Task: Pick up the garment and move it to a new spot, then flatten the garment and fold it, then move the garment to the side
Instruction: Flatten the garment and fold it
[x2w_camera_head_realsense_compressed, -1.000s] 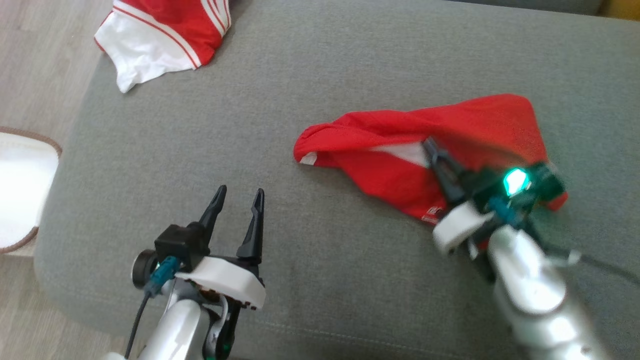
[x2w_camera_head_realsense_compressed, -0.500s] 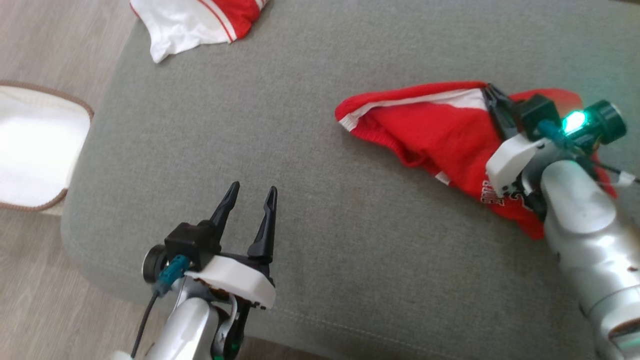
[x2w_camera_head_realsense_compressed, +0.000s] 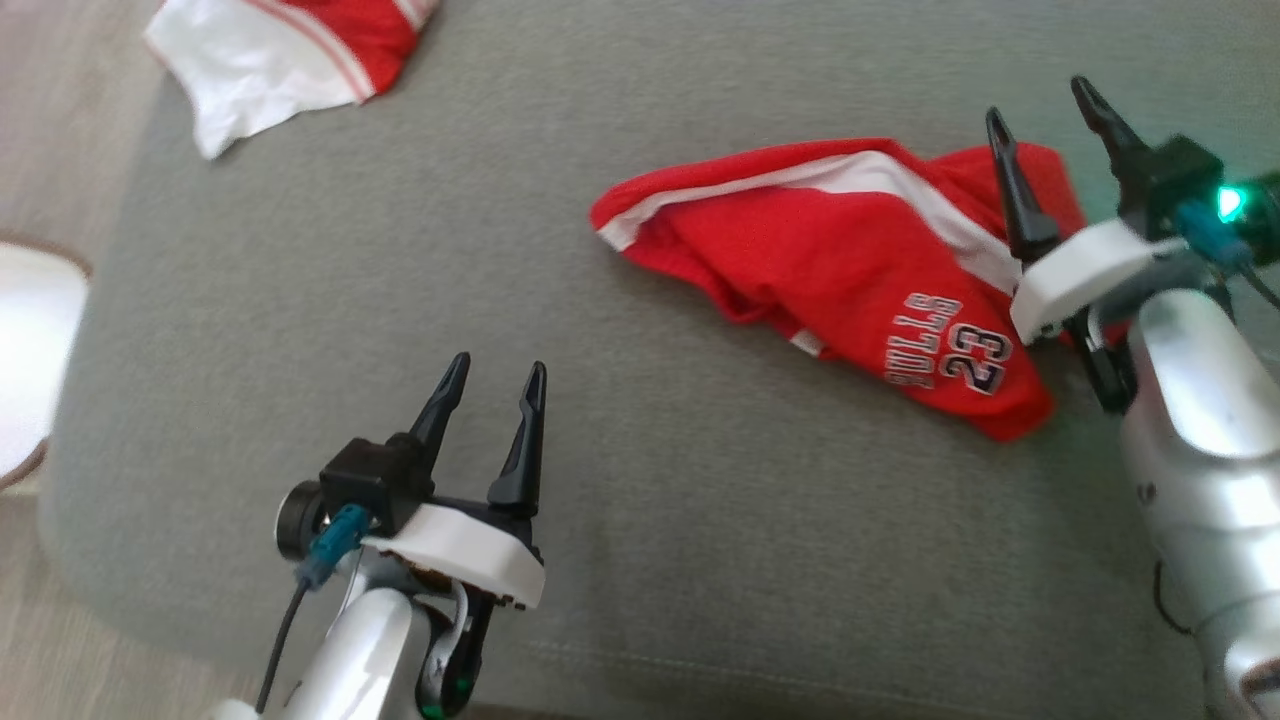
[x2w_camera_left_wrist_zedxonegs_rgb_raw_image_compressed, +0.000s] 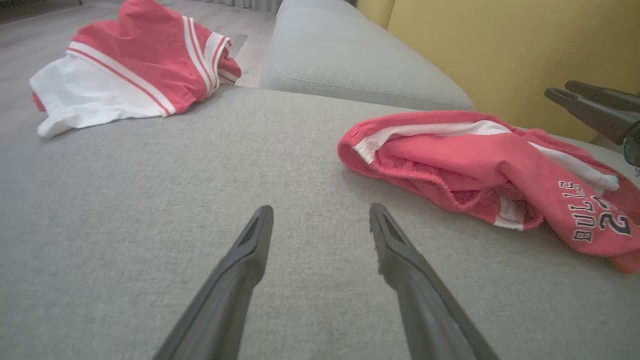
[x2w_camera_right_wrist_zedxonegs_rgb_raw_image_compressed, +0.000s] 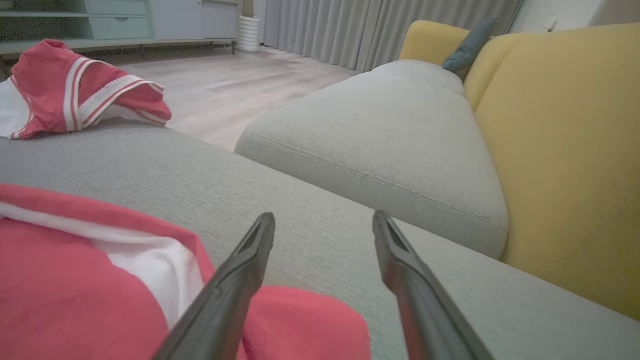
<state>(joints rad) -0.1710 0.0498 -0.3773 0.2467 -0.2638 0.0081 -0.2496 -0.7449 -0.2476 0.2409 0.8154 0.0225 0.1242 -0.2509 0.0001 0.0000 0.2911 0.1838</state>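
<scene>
Matt cloth garment (x2w_camera_head_realsense_compressed: 850, 260) on rough-woven cushion (x2w_camera_head_realsense_compressed: 400, 300); glossy right forearm (x2w_camera_head_realsense_compressed: 1190, 400), perhaps metal.

Word: "BULLS" is showing in dark white-edged lettering (x2w_camera_head_realsense_compressed: 915, 345) on the crumpled red fabric garment with white stripes (x2w_camera_head_realsense_compressed: 800, 250).
Number: "23" is sitting just beside that word, near the hem.
Left wrist view: "BULLS" is reading clearly; the number's second digit is looking unclear.

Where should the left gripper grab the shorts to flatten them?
Probably the white-lined edge at the left end of the shorts. It sits on the cushion as a raised, loose lip facing the open left gripper, so come in low from the left, with one finger under the lip.
</scene>
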